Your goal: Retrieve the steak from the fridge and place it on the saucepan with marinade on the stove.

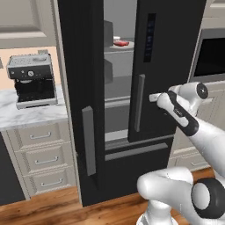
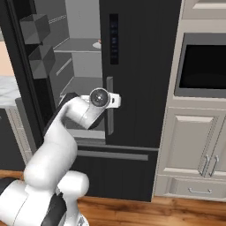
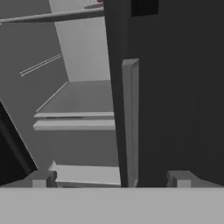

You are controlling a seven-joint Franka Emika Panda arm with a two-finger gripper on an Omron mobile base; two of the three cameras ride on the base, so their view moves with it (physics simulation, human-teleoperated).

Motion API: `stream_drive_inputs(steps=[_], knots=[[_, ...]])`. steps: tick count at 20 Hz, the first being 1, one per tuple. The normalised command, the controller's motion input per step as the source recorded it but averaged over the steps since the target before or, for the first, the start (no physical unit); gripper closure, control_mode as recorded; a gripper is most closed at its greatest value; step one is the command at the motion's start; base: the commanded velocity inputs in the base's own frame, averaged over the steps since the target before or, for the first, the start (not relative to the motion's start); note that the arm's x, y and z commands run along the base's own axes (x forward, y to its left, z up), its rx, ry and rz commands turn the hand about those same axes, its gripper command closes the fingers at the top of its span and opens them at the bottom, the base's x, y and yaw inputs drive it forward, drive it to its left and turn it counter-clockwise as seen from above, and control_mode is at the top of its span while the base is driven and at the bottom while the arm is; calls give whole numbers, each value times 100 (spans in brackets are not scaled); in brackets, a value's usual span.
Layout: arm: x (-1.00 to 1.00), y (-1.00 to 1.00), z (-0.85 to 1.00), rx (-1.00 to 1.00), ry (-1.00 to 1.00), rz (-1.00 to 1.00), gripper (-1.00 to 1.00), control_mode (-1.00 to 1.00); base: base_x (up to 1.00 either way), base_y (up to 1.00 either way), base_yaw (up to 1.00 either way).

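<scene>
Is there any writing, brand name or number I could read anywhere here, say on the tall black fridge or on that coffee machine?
None can be read.
Dark panel on the right door of the tall black fridge: a few faint marks, too small to read.
Silver and black coffee machine on the marble counter: no legible label.
Black oven window in the cream cabinets: blank.

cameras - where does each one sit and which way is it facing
Left base view: behind the arm's left, facing the fridge with its left door open; steak on an upper shelf; arm at lower right.
Right base view: behind the arm's right, facing the same fridge; arm at lower left.
Hand view: looks along the open gripper at the right door's handle.
</scene>
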Motion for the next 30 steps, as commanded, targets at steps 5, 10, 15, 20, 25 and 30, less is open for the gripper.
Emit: stream_drive_inputs(steps=[5,10,15,20,25,30], knots=[[91,-15,0,0,1,13,-100,-100,0,0,0],[97,6,-4,0,4,6,-100,-100,0,0,0],[85,2,-11,0,1,0,-100,-100,0,0,0],[82,0,-22,0,0,0,-100,-100,0,0,0],[82,0,-24,0,0,0,-100,-100,0,0,0],[86,0,-14,0,1,0,100,-100,0,0,0]])
